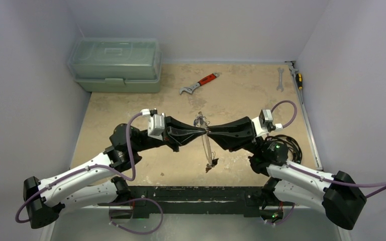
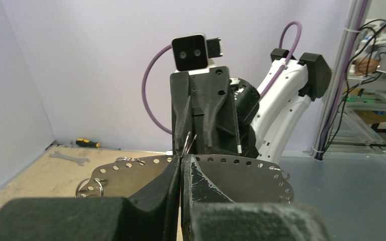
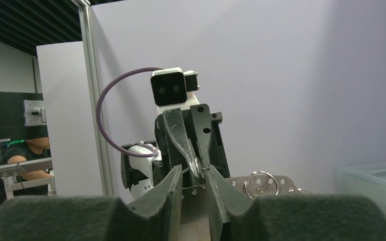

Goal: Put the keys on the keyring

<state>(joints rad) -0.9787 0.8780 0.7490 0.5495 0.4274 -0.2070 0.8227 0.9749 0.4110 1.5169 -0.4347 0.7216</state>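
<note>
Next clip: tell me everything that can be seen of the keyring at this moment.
The keyring looks like thin silvery metal, with a row of small holes along its curved rim and small split rings hanging from it. It stands on edge in mid-air. The left gripper is shut on its rim. The right gripper, opposite, stands slightly open at it. Small keys hang at its near end.

Tan table [image 1: 241, 103]; pale-green toolbox [image 1: 115, 65] far left; red-handled wrench [image 1: 199, 84] mid-back; spanner [image 1: 280, 79] beside screwdriver [image 1: 298, 79] far right
</note>
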